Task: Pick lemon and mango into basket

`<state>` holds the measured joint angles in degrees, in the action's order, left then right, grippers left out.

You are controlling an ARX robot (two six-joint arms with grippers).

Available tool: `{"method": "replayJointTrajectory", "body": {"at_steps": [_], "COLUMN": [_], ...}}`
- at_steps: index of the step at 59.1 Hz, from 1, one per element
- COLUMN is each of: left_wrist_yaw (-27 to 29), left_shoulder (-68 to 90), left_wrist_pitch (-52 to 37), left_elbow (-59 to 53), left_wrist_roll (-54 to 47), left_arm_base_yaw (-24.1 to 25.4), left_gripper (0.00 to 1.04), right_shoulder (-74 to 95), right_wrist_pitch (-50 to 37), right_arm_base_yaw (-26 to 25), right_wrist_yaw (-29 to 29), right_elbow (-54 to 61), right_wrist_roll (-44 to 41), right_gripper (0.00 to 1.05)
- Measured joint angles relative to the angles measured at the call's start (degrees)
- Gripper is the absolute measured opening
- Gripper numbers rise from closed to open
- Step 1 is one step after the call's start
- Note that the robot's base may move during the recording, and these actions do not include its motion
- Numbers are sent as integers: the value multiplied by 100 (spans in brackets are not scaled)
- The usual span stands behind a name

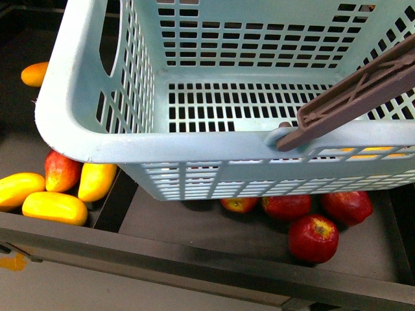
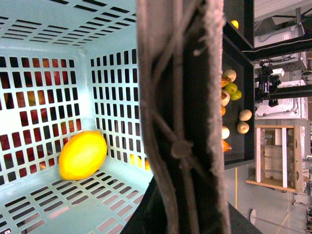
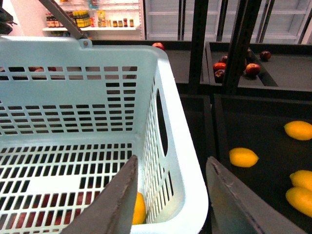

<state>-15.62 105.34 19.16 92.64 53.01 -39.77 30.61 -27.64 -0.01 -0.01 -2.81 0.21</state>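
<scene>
The pale blue-green basket (image 1: 84, 123) hangs above the fruit shelves and fills the front view. A lemon (image 2: 82, 155) lies on its slotted floor in a corner, and it also shows past the rim as the lemon (image 3: 138, 208) in the right wrist view. My left gripper (image 2: 185, 207) is shut on the basket's brown handle (image 2: 180, 122), its fingers hidden behind the handle. My right gripper (image 3: 170, 195) is open and straddles the basket's rim (image 3: 187, 195), holding nothing. Three yellow mangoes lie on the shelf below at the left, the nearest mango (image 1: 55, 207) in front.
Red apples (image 1: 313, 237) lie on the dark shelf under the basket, and one red-orange mango sits among the yellow ones. More yellow fruit (image 3: 243, 157) rests on the dark shelf beside the basket. Black uprights (image 3: 241, 44) stand behind it. The shelf's front lip (image 1: 194, 259) runs below.
</scene>
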Motion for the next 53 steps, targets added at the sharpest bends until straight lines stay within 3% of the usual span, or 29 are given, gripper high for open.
{"method": "replayJointTrajectory", "body": {"at_steps": [20, 53], "left_wrist_yaw": [-7, -42], "left_shoulder": [0, 2], "left_wrist_pitch": [0, 0], "left_elbow": [2, 7], "left_wrist_roll": [0, 11], "left_arm_base_yaw": [2, -46], "left_gripper": [5, 5], "right_shoulder": [-2, -9], "right_wrist_pitch": [0, 0], "right_arm_base_yaw": [0, 0], "right_wrist_yaw": [0, 17], "right_elbow": [0, 7], "right_wrist_roll": [2, 0], "right_gripper": [98, 96]}}
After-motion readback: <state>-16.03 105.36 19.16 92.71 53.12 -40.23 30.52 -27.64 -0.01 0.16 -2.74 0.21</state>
